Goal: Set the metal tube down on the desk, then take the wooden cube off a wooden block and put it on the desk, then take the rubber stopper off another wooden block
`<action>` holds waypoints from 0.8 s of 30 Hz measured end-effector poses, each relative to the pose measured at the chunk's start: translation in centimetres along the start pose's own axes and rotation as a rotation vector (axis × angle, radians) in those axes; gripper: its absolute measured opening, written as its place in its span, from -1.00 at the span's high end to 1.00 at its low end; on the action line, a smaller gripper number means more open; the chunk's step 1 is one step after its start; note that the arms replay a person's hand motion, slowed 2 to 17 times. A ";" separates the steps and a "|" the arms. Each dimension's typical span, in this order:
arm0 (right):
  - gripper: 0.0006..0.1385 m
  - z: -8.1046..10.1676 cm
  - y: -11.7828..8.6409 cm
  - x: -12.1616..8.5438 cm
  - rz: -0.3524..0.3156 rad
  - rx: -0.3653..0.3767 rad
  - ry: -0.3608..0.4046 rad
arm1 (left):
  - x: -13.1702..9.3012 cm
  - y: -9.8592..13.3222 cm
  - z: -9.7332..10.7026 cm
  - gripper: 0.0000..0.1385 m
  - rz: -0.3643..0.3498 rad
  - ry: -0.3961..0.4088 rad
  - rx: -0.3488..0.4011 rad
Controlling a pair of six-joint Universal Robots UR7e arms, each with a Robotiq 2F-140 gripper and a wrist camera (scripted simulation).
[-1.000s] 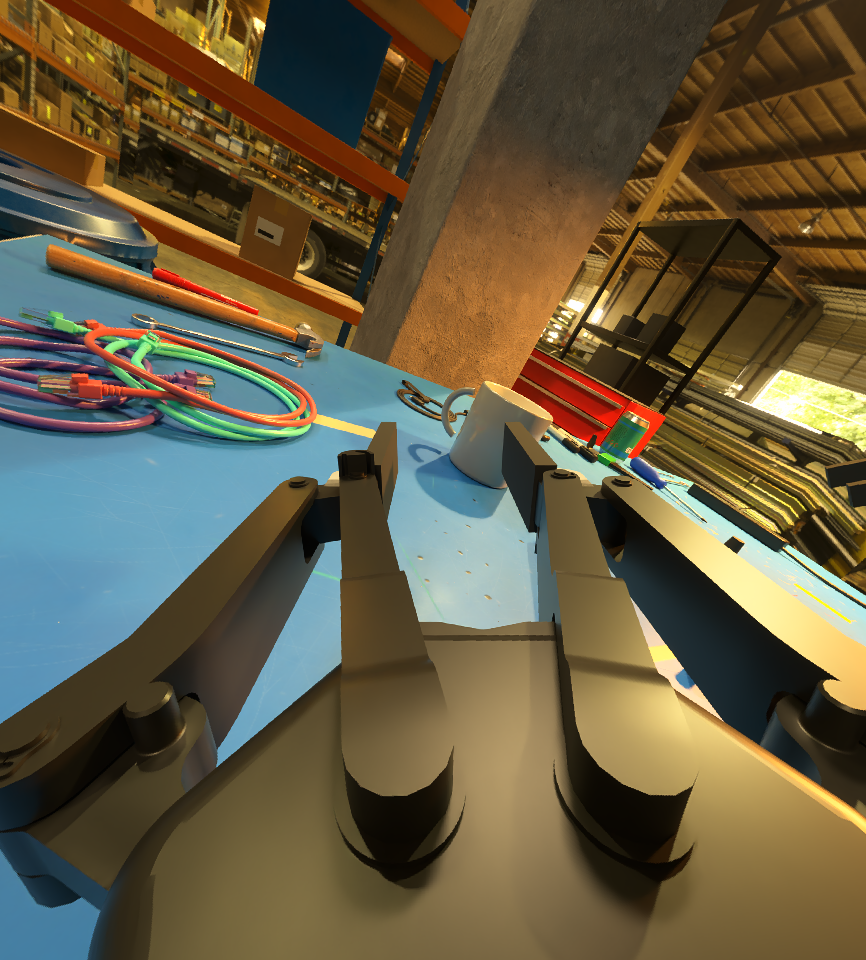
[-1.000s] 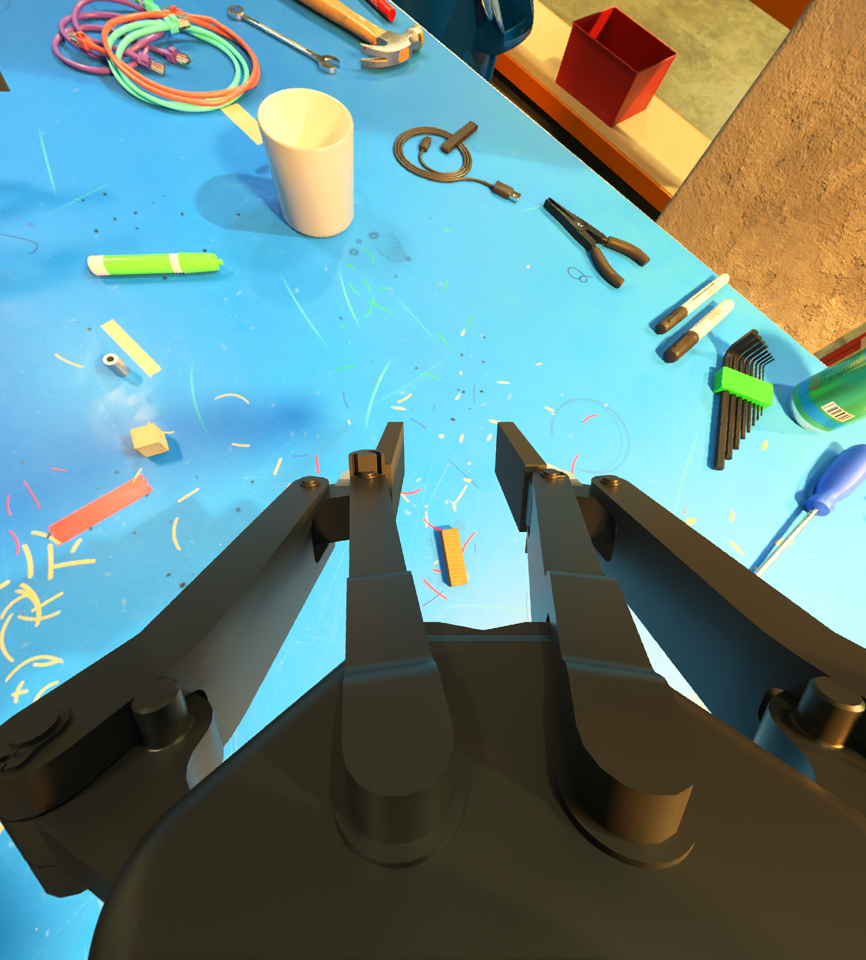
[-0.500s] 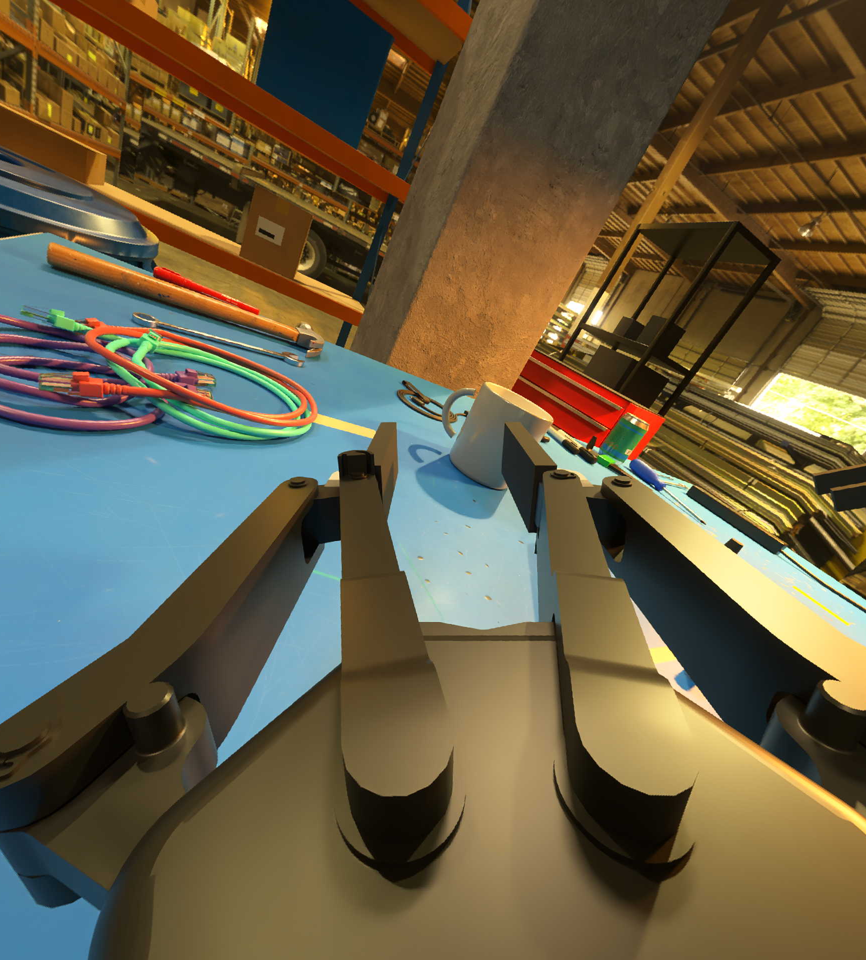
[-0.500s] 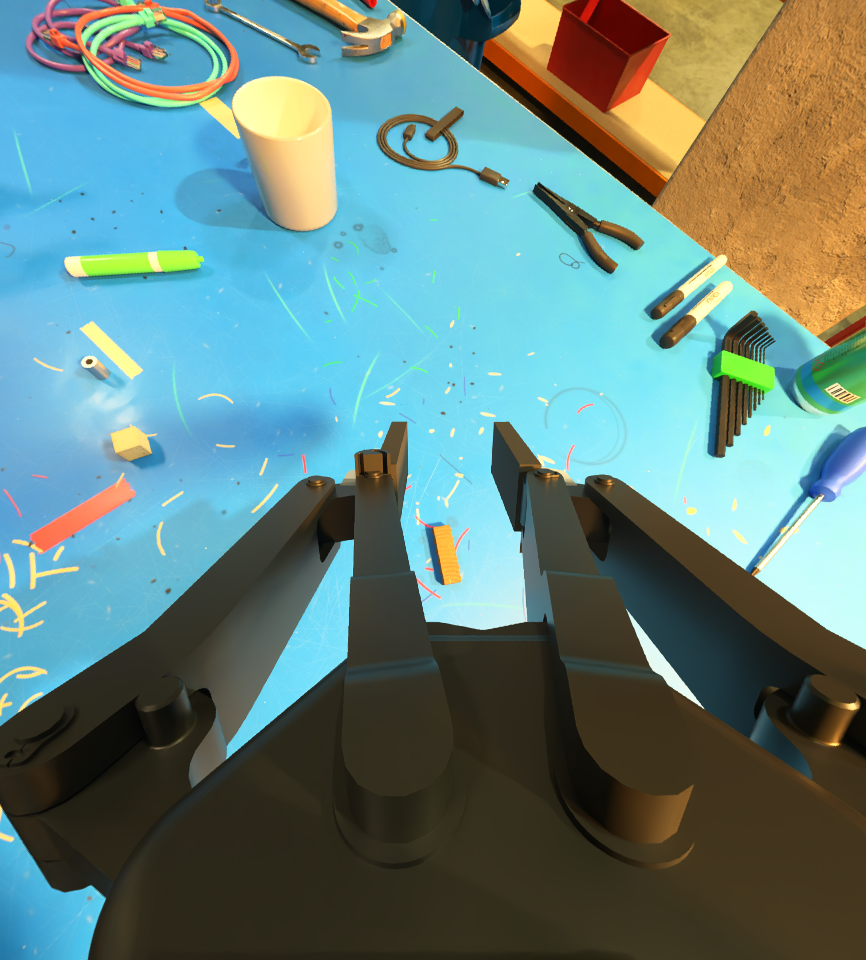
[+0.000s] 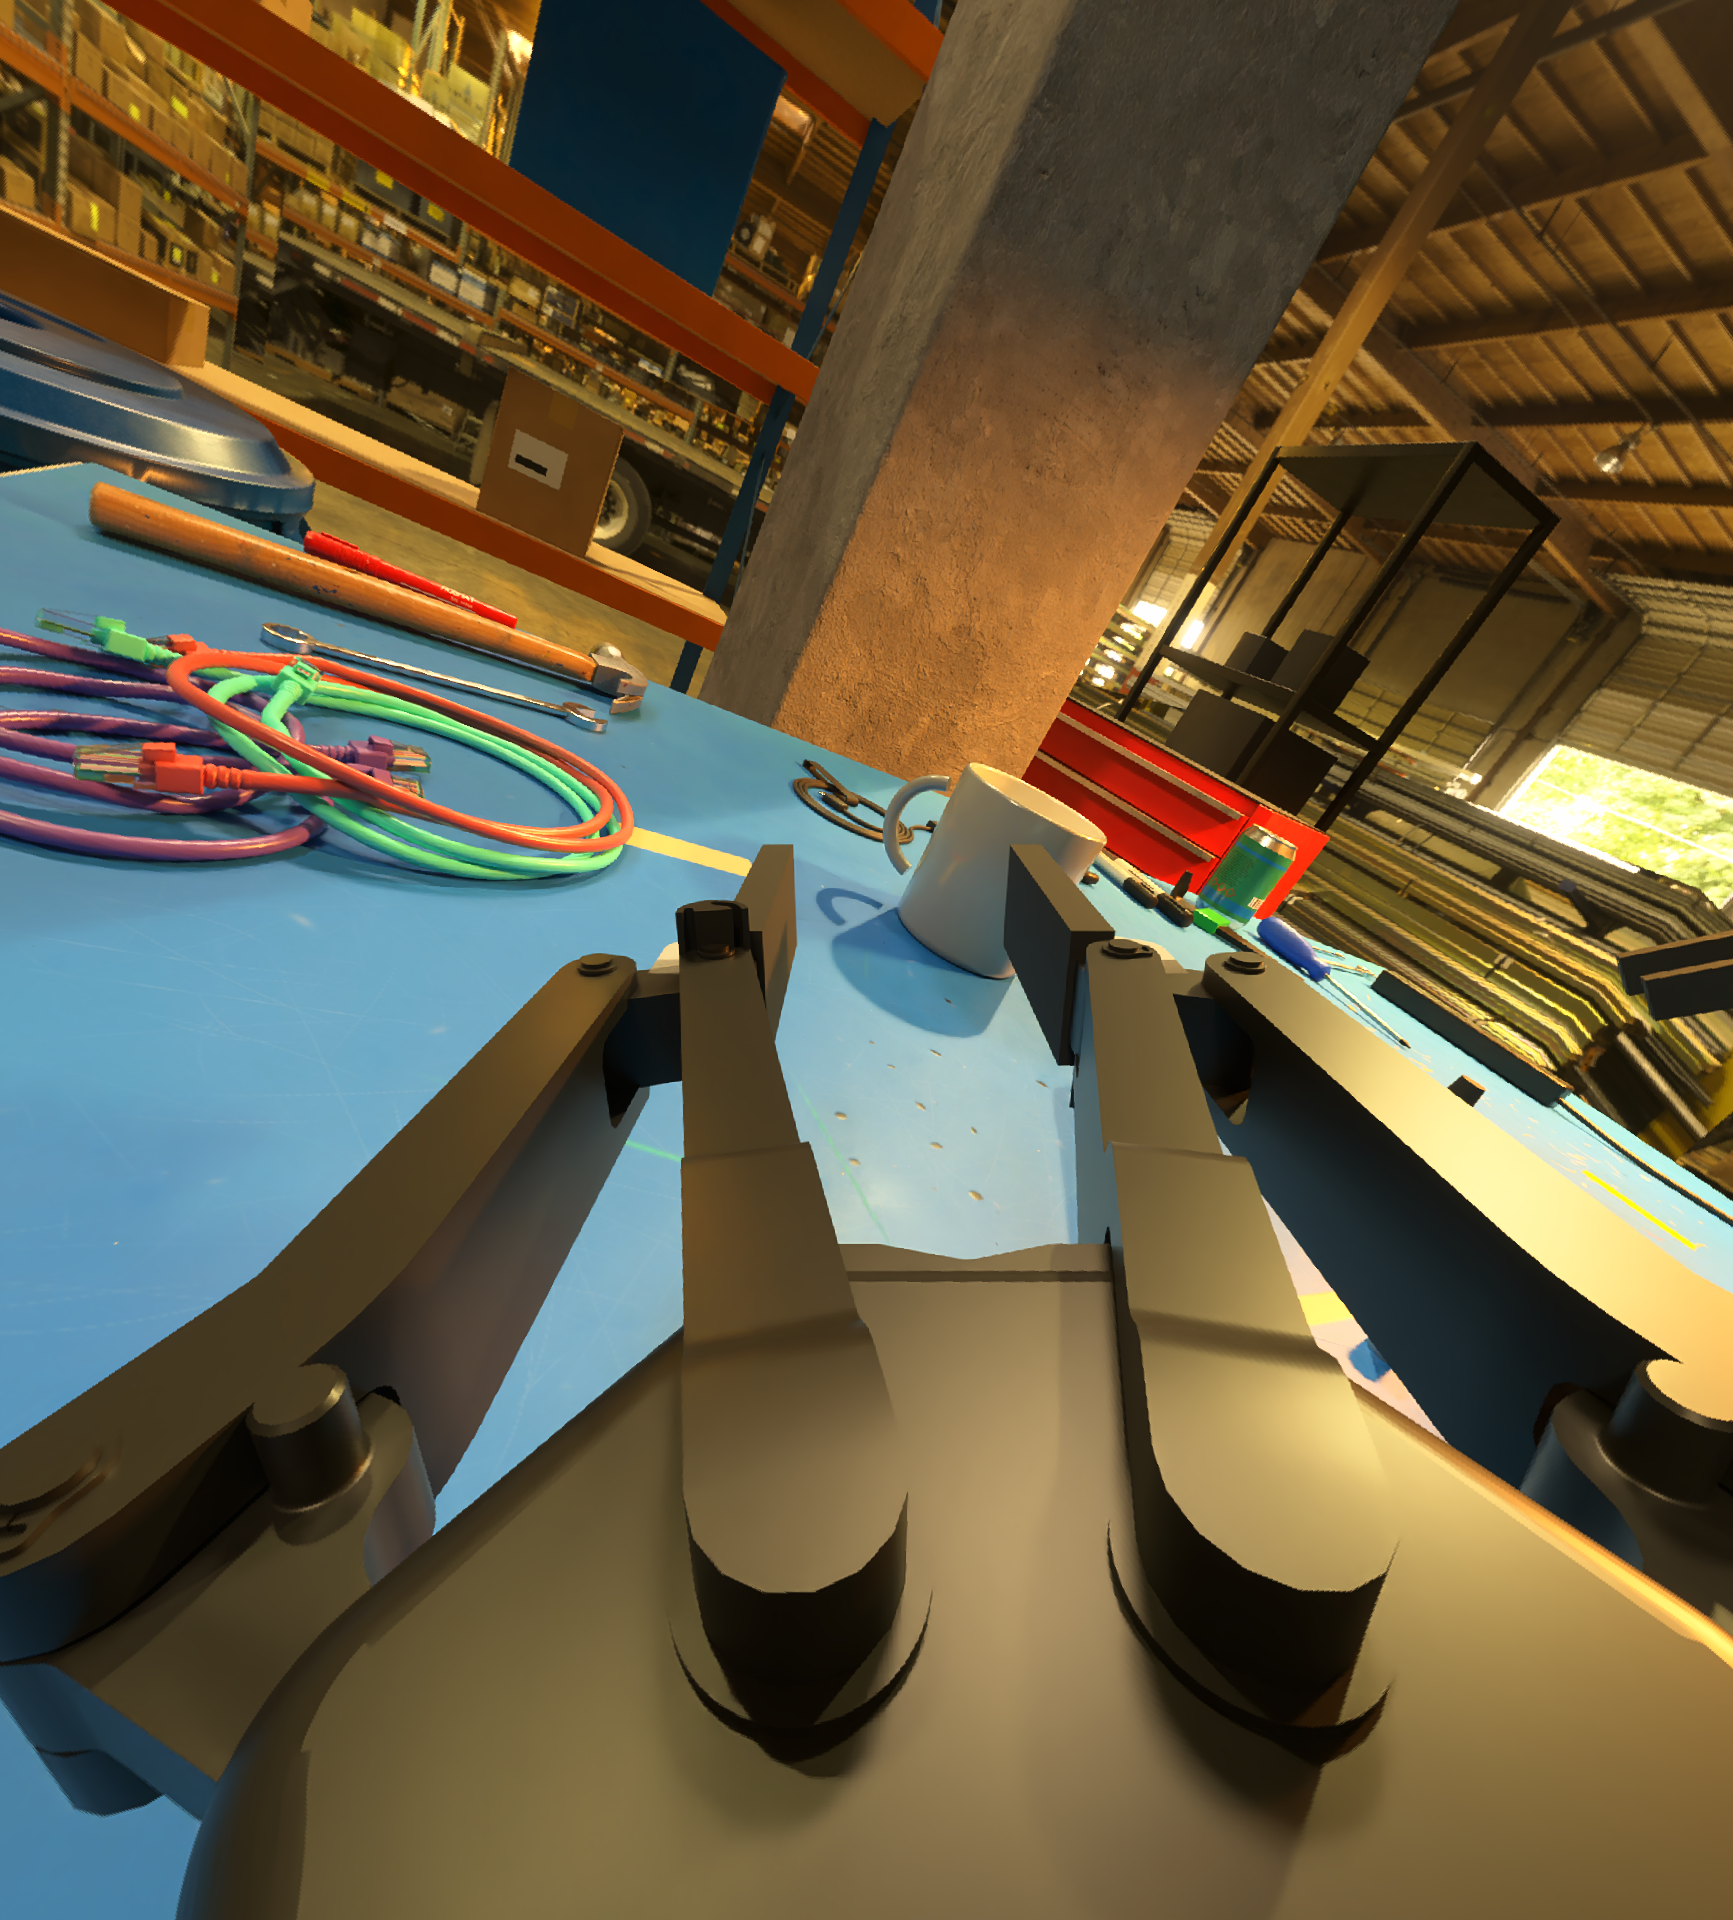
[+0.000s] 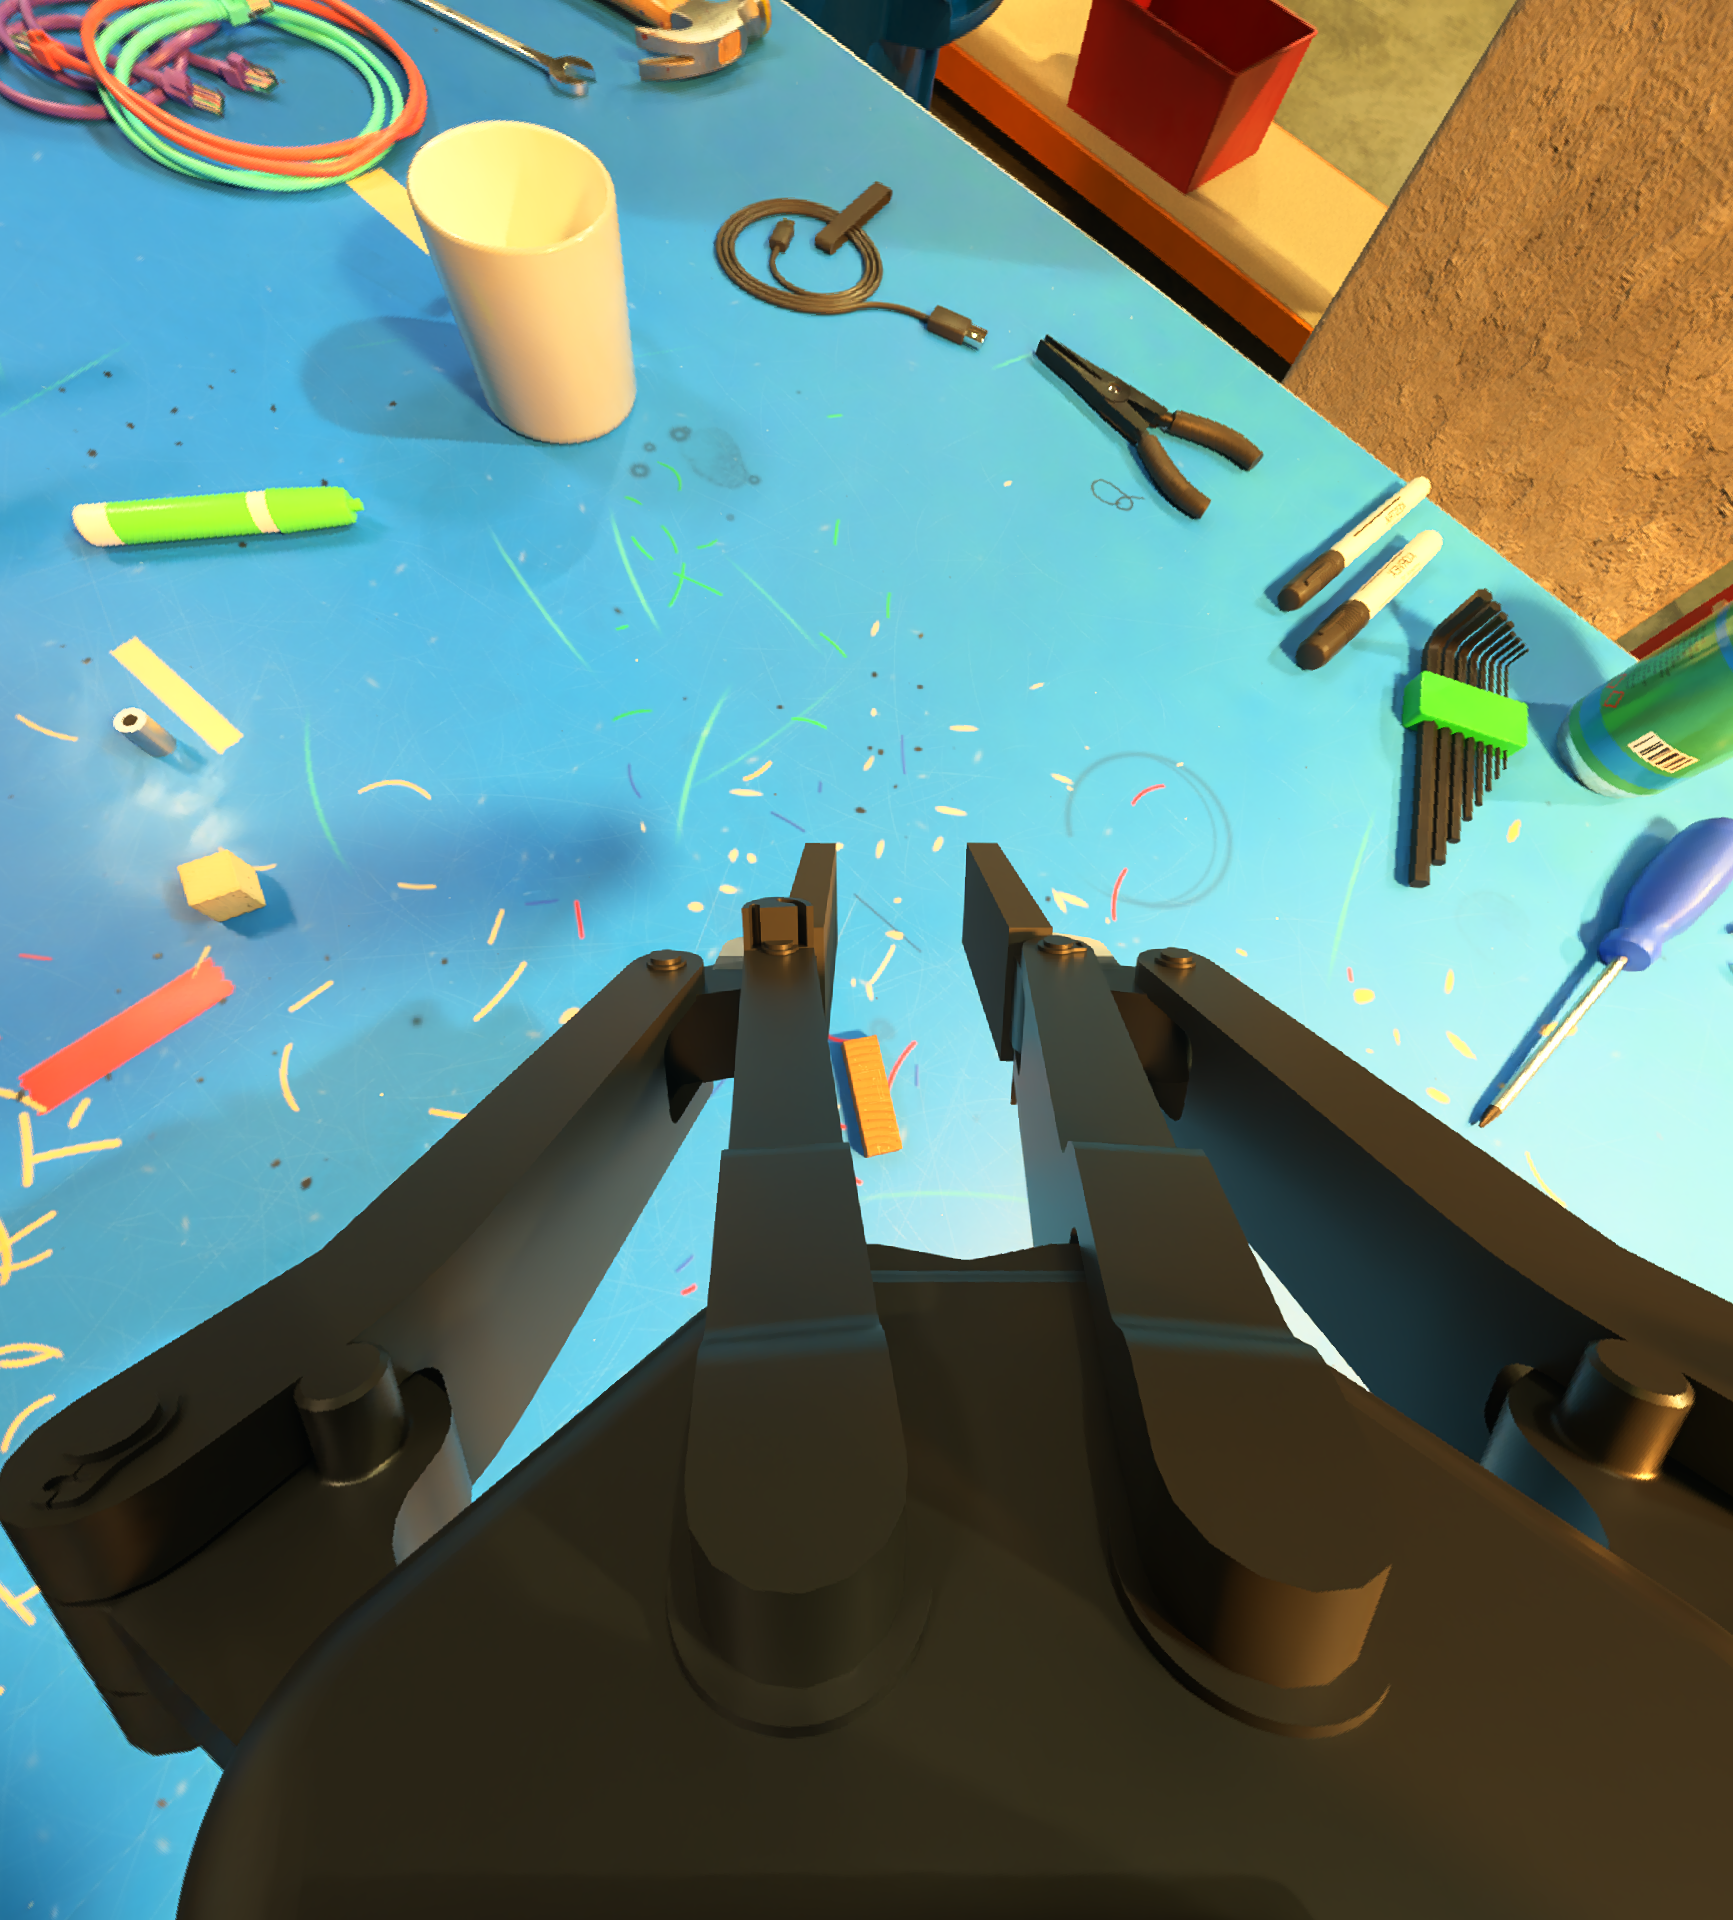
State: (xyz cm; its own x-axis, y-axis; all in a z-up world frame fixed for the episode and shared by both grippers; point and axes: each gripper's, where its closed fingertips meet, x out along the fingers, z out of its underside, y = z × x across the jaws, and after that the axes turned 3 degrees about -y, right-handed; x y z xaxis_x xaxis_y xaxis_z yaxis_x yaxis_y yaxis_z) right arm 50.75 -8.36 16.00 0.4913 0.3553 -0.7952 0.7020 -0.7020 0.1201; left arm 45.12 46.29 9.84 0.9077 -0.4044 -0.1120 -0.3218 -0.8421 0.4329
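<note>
Since the earlier frames the right gripper (image 6: 898, 883) has come in lower and closer over the desk (image 6: 945, 582), so the mug (image 6: 529, 281) and clutter look bigger; left wrist view is unchanged apart from the other arm's gripper (image 5: 1719, 966) shifting slightly at the right edge. Right gripper is released, fingers apart, nothing between them, hovering above a small orange block (image 6: 867, 1096) lying flat on the desk. Left gripper (image 5: 903, 935) is also released and empty, low over the desk, pointing toward the mug (image 5: 987, 873). Metal tube (image 6: 143, 730) lies on the desk toward the left edge in the right wrist view, just beside a yellow tape strip (image 6: 176, 694). Wooden cube (image 6: 221, 883) sits on the desk near the tube, with a red tape strip (image 6: 124, 1034) close by. Rubber stopper not seen. Coiled cables (image 6: 238, 94) lie at the far left corner; pliers (image 6: 1148, 426), markers (image 6: 1361, 571), hex keys (image 6: 1459, 727), can (image 6: 1693, 696) and screwdriver (image 6: 1631, 935) line the right edge.
</note>
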 end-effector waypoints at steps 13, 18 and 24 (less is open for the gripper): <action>0.58 0.4 1.3 0.0 0.021 0.017 -0.016 | 0.0 0.0 0.0 0.21 0.002 0.002 0.000; 0.58 0.6 2.0 -0.1 0.031 0.028 -0.020 | 0.0 0.0 0.0 0.21 0.002 0.002 0.000; 0.58 0.8 2.7 -0.1 0.034 0.045 -0.021 | 0.0 0.0 0.0 0.21 0.002 0.002 0.000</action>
State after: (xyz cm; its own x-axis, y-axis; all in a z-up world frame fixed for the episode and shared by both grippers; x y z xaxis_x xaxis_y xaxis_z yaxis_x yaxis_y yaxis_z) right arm 52.17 -10.81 15.90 0.5035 0.3179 -0.8034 0.6607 -0.7409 0.1208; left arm 45.11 46.30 9.86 0.9076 -0.4053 -0.1094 -0.3236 -0.8414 0.4328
